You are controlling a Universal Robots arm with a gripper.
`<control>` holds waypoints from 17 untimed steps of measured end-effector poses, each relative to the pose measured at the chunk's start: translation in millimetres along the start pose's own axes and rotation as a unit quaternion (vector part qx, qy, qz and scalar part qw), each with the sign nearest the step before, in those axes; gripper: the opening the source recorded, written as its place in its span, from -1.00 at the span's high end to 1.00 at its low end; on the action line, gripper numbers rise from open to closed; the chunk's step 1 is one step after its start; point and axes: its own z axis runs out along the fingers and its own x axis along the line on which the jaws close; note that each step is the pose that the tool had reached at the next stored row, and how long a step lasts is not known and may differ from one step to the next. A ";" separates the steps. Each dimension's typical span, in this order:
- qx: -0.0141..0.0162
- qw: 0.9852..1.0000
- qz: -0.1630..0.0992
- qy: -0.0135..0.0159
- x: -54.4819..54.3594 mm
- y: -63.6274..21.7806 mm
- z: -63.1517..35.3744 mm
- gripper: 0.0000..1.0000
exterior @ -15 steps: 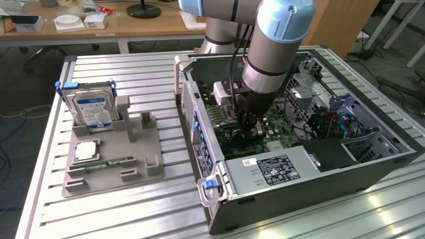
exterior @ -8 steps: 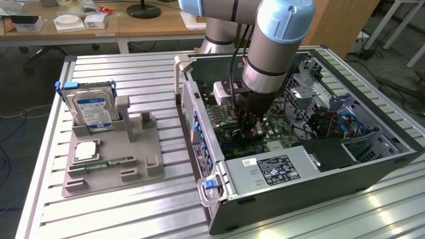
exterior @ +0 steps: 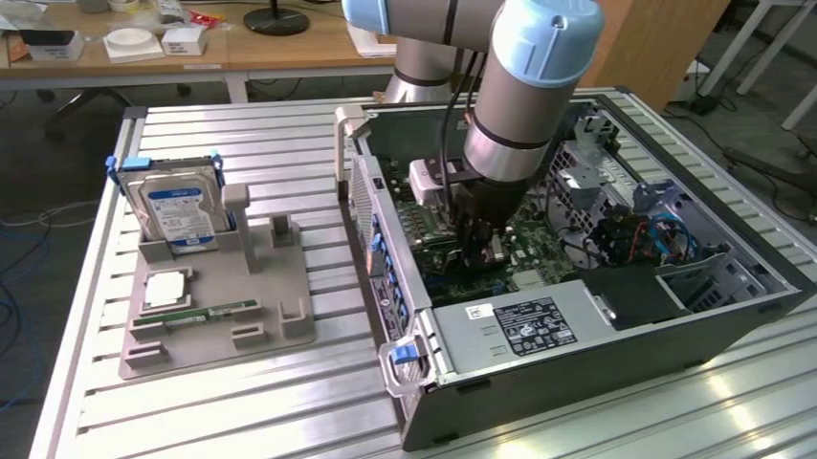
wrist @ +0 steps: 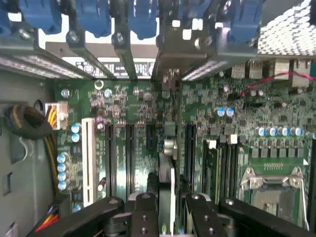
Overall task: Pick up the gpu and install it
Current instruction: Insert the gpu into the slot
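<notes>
Black fingers [wrist: 144,217] of the gripper [wrist: 167,210] sit closest in the wrist view, clenched on the gpu [wrist: 167,170], a thin card seen edge-on and standing upright between them. Its far edge points down at the green motherboard [wrist: 133,106], over the row of dark expansion slots [wrist: 129,148]; whether the card already touches a slot cannot be told. A white slot [wrist: 89,160] lies beside the dark ones, and a bundle of yellow and black cables [wrist: 29,126] runs along the case wall. Beyond the slots, blue clips [wrist: 89,17] line the case's rear bracket. A metal CPU socket [wrist: 274,190] sits off to the other side of the card. In the exterior view, the open computer case [exterior: 562,382] lies on its side on the ribbed metal table [exterior: 255,411], with a labelled power supply [exterior: 523,325] at its near end. The arm [exterior: 523,105] reaches down into the case middle, its gripper [exterior: 479,251] low over the board. On the exterior view's left, well apart from the case, a grey holder [exterior: 217,316] carries a memory stick [exterior: 205,314] lying flat near its front and a hard drive [exterior: 179,215] standing upright at its far end. Farther back stands a wooden desk [exterior: 191,53] with small white boxes.
</notes>
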 end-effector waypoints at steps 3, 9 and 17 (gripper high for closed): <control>0.000 1.000 0.000 0.000 0.0 0.0 0.2 0.48; 0.000 1.000 0.000 0.000 0.0 0.0 0.2 0.48; 0.000 1.000 0.000 0.000 -0.6 -0.1 -5.6 0.22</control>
